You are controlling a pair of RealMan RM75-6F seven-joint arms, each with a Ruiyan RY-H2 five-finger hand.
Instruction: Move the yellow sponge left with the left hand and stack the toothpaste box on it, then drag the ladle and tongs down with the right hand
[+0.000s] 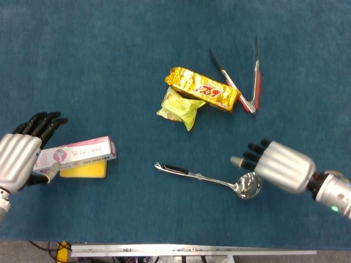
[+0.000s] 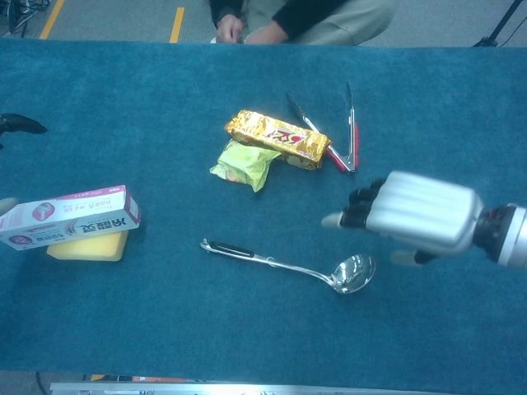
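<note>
Ladle (image 1: 211, 179) lies free at seven o'clock of the empty, fingers-apart right hand (image 1: 279, 165); the chest view shows only fingertips of the left hand (image 1: 19, 159), its grip on the toothpaste box (image 1: 74, 153) unclear.

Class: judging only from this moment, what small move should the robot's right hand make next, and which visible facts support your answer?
Probably lift the right hand up toward the tongs. The ladle lies free near the table's lower edge, the open hand off it, and the toothpaste box already sits on the yellow sponge. The tongs lie untouched beside the gold packet.
</note>
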